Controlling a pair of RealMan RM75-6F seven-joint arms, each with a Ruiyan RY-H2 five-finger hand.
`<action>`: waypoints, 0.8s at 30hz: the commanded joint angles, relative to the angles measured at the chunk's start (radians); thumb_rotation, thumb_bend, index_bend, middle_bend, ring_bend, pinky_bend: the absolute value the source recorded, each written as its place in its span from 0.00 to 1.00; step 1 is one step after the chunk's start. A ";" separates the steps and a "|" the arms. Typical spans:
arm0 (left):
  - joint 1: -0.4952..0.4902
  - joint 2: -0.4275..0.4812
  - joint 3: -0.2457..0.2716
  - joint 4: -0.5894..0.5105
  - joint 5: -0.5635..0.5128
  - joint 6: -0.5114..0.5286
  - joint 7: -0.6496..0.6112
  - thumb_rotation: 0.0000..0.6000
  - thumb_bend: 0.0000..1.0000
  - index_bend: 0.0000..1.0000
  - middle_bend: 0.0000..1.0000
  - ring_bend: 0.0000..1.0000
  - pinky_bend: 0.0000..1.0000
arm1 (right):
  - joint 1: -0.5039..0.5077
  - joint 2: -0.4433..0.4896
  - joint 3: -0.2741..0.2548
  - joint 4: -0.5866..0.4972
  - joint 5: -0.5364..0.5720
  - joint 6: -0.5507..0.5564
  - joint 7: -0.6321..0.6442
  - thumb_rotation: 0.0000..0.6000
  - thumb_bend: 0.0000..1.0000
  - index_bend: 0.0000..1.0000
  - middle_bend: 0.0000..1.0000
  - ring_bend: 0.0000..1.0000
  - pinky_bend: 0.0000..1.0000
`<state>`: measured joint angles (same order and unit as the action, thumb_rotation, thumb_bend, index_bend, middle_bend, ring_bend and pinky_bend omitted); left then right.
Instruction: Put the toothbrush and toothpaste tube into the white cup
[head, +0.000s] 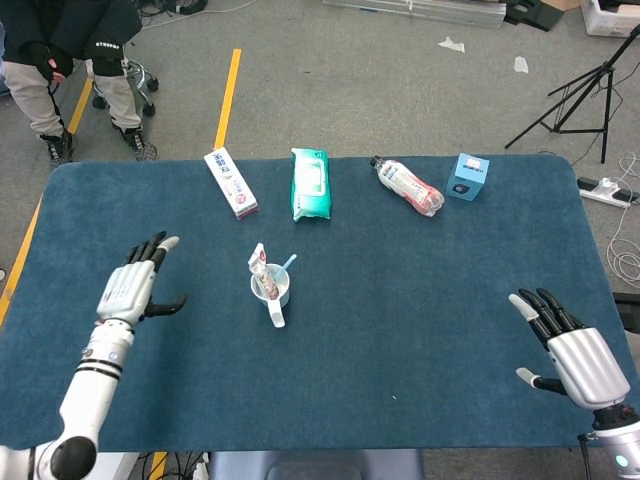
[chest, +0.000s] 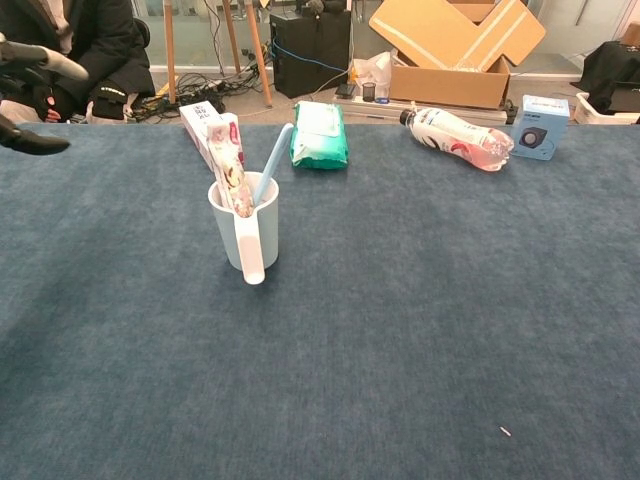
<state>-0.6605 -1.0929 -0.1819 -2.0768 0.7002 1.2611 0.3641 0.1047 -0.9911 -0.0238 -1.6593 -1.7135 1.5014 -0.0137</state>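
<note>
White plastic cup with a handle (chest: 244, 233) stands upright on the dark blue carpeted table (head: 420, 300), left of centre. Both task items are inside it: the pink-patterned toothpaste tube (chest: 229, 167) leans toward the robot's left side, and the light blue toothbrush (chest: 271, 163) leans the other way, both sticking out above the rim. In the head view, cup (head: 271, 285), tube (head: 259, 268) and brush (head: 284, 266) show the same arrangement, with the cup handle pointing toward the robot. Left hand (head: 133, 284) holds nothing, fingers spread apart, palm down over the table near its left edge, well apart from the cup; the chest view catches only its fingertips (chest: 28, 142) at the left frame edge. Right hand (head: 565, 345) is also empty with fingers spread, near the table's right front corner, far from the cup. Along the far edge of the table: a white and pink rectangular box (head: 230, 182), a green wet-wipes pack (head: 309, 183), a clear plastic bottle with a pink label lying on its side (head: 407, 185), and a small light blue box (head: 467, 176). A person in dark clothes (head: 70, 60) is beyond the table's far left corner.
</note>
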 joint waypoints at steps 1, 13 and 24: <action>0.118 0.093 0.086 -0.032 0.182 0.038 -0.093 1.00 0.29 0.07 0.00 0.00 0.00 | -0.001 -0.002 0.002 -0.003 0.007 -0.003 -0.006 1.00 0.00 0.04 0.11 0.06 0.42; 0.388 0.072 0.258 0.221 0.712 0.266 -0.312 1.00 0.29 0.17 0.00 0.00 0.00 | -0.009 -0.016 0.018 -0.014 0.069 -0.019 -0.059 1.00 0.00 0.04 0.12 0.06 0.42; 0.459 0.079 0.252 0.269 0.757 0.288 -0.395 1.00 0.29 0.18 0.00 0.00 0.00 | 0.003 -0.027 0.024 -0.019 0.102 -0.060 -0.096 1.00 0.00 0.04 0.12 0.06 0.42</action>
<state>-0.2034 -1.0158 0.0717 -1.8093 1.4568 1.5513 -0.0299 0.1064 -1.0183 -0.0004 -1.6775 -1.6144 1.4443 -0.1098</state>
